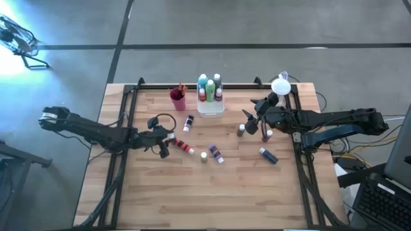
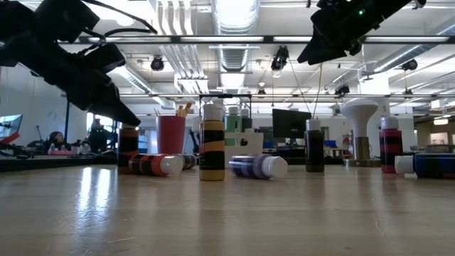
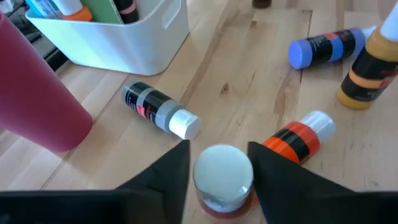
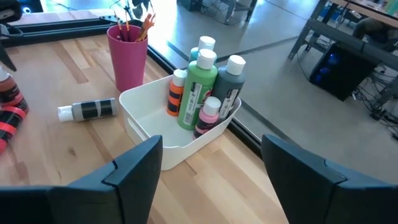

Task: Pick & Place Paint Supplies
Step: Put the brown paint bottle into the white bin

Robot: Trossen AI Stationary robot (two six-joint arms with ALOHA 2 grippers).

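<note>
Wooden tabletop (image 1: pixel 192 192) carries a translucent white tray (image 1: pixel 210 108) with about five upright bottles and a magenta cup (image 1: pixel 178 99) of brushes. Roughly eight loose paint bottles are scattered between the arms. The left gripper (image 3: pixel 217 163), fingers spread and unclenched, straddles a standing red-labelled, white-capped bottle (image 3: pixel 222 174), its long axis vertical, cap directly between the fingers. The right gripper (image 4: pixel 211 163), likewise released and empty, hangs above the tabletop just short of the tray.
</note>
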